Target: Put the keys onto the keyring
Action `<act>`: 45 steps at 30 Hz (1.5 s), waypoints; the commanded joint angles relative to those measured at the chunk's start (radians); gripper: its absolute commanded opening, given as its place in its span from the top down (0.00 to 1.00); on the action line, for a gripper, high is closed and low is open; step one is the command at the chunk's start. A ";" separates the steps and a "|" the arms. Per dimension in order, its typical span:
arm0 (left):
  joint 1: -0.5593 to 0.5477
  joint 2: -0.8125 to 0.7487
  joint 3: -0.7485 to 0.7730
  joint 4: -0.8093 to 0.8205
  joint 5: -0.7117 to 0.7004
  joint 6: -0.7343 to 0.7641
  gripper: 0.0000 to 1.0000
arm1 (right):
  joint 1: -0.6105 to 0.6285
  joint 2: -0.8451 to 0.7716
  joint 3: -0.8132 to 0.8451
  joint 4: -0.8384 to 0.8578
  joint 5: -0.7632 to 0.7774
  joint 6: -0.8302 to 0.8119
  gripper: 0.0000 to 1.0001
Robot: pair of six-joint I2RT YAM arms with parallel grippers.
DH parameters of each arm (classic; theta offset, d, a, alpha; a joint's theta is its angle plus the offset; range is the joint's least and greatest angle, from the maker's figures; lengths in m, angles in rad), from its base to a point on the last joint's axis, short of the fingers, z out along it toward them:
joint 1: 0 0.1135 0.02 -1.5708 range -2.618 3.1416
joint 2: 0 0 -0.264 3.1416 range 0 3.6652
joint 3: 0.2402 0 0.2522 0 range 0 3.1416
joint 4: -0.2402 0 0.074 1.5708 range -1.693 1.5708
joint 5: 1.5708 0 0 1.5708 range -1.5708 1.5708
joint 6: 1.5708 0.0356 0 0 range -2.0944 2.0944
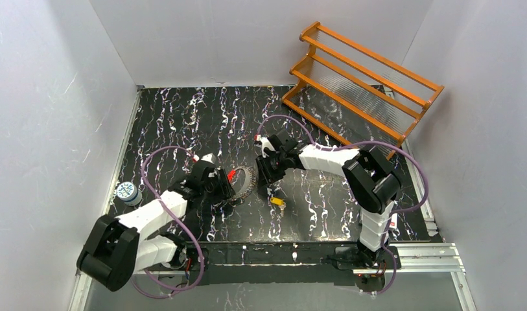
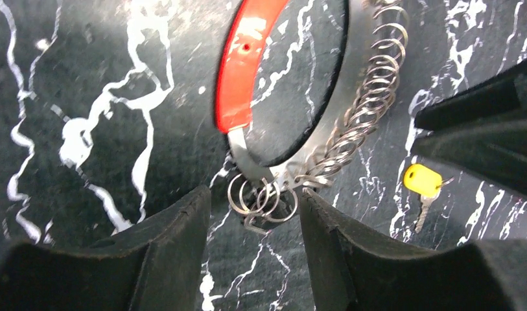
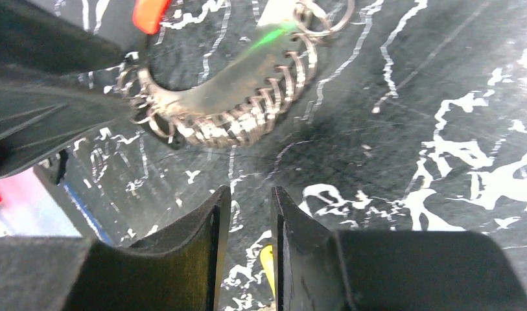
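Working over a flat black table [image 1: 183, 123], matte and veined in white. Sharing it with an orange rack [image 1: 361, 71] at the far right corner, thin rails over ribbed clear shelves.

Holding the left gripper [image 2: 254, 217] low at one end of the keyring [image 2: 341, 107], jaws standing about half apart. Touching the small rings [image 2: 264, 197] there with one black pad [image 2: 338, 259], while showing a sliver of table at the other pad, so bracketing rather than clamping.

Holding the right gripper [image 3: 244, 207] near the keyring's other side, not touching it. Keeping only a narrow slit between the jaws and gripping nothing.

Finding the keyring mid-table between both grippers: a broad silvery band curved into a loop, with one glossy red section [image 2: 244, 65] and thin wire rings strung along its outside like a coil.

Finding a key [image 2: 421, 181] lying flat on the table, on the near side of the right gripper and apart from the keyring: rounded yellow head, short silver blade.
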 commanded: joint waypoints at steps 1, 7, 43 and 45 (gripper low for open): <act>-0.004 0.055 0.036 0.047 0.021 0.016 0.51 | 0.032 -0.074 0.007 -0.009 -0.060 0.019 0.63; -0.004 0.111 0.000 0.157 0.110 -0.081 0.56 | 0.046 -0.064 -0.011 0.023 -0.093 0.052 0.63; -0.054 -0.220 0.051 -0.119 -0.175 -0.053 0.46 | 0.085 -0.004 -0.119 0.166 -0.004 0.474 0.62; -0.054 -0.220 0.049 -0.118 -0.173 -0.053 0.46 | 0.085 0.003 -0.129 0.176 0.008 0.467 0.62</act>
